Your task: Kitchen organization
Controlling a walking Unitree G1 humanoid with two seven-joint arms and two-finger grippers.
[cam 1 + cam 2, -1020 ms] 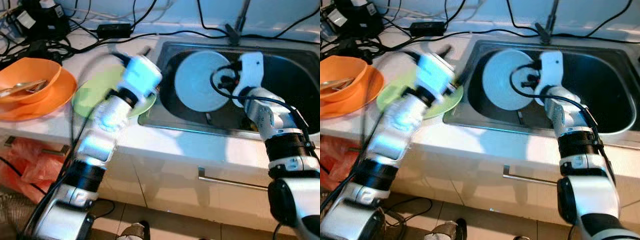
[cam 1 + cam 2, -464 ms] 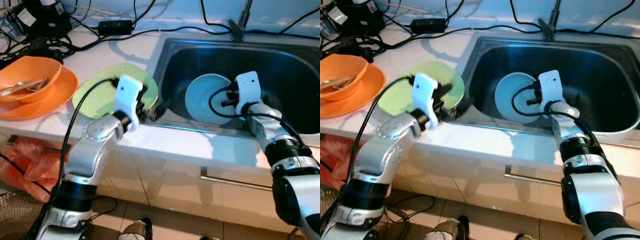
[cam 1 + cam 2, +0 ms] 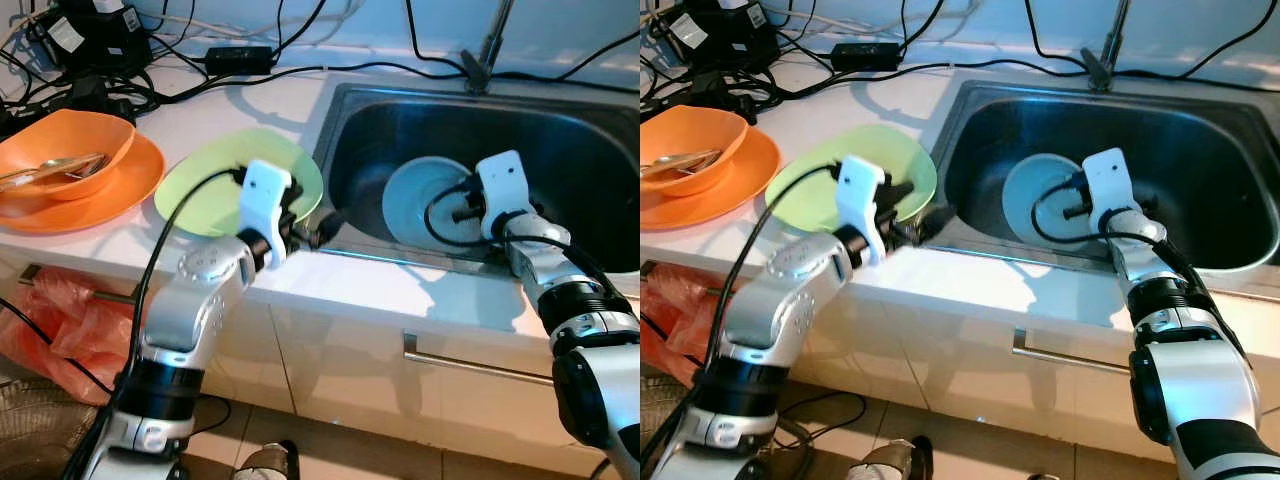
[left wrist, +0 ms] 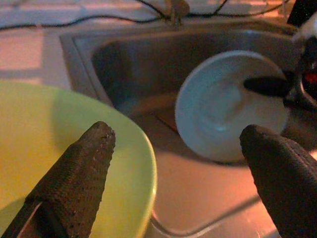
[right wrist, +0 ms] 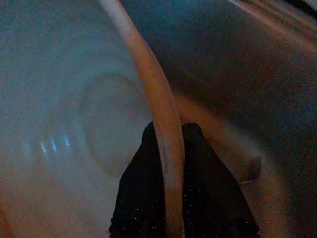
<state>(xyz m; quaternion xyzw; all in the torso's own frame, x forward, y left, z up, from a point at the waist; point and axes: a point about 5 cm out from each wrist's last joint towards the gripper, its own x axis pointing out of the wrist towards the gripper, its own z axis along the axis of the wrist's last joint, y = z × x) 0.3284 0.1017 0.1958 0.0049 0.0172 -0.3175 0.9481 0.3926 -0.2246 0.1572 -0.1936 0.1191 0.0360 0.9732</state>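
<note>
Left eye view: right gripper (image 3: pixel 468 212) pinches rim of pale blue round plate (image 3: pixel 425 200), tilted inside stainless steel sink (image 3: pixel 560 135). Left gripper (image 3: pixel 318 228), fingers spread wide and empty, hovers at near edge of lime green round plate (image 3: pixel 215 175) on white countertop (image 3: pixel 190 110).

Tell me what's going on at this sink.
The robot is sorting dishes. Its right pincer is shut on the rim of a pale blue plate, holding it tilted inside the steel sink. The left pincer is open at the sink's edge, beside a green plate on the counter. An orange bowl sits further left.
</note>
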